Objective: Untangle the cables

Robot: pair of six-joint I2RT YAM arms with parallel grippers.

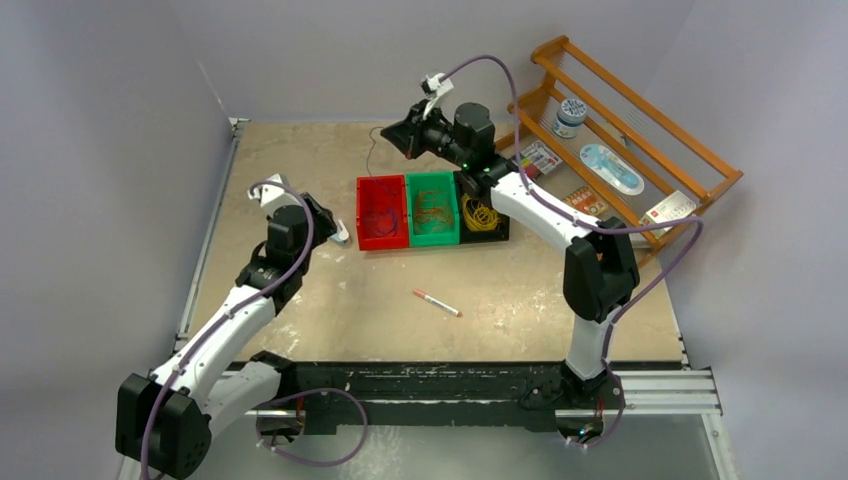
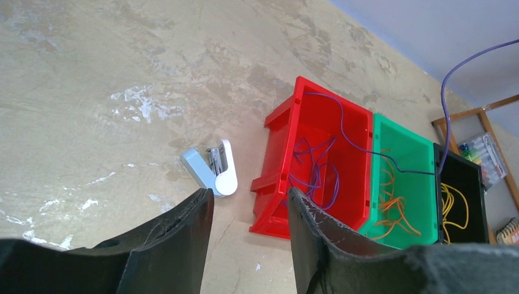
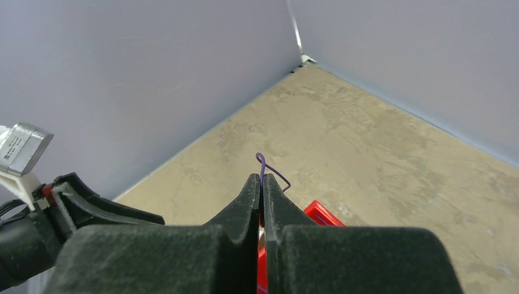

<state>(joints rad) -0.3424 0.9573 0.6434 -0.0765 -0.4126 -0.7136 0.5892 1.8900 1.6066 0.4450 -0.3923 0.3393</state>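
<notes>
The right tool (image 3: 262,181) is pinched shut on one thin purple cable (image 3: 261,164), whose kinked end pokes out just past its tips. It hangs above the far side of the red bin (image 1: 383,244), and a fine strand drops from it toward that bin. The rest of the cables (image 2: 315,177) lie as loose purple loops inside the red bin, with orange ones in the green bin (image 2: 404,138) beside it and yellow ones in the black bin (image 2: 465,177) one further on. The left tool (image 2: 250,197) hovers half-spread and empty just outside the red bin's left side.

I would draw the strand up slowly and straight, watching that the loops slip free and do not cinch or drag the bin. The idle tool could steady the red bin's wall. One purple strand seems to cross the green bin's rim and may snag there.

No writing is legible; the packets on the wooden rack (image 1: 650,107) are too small to read
</notes>
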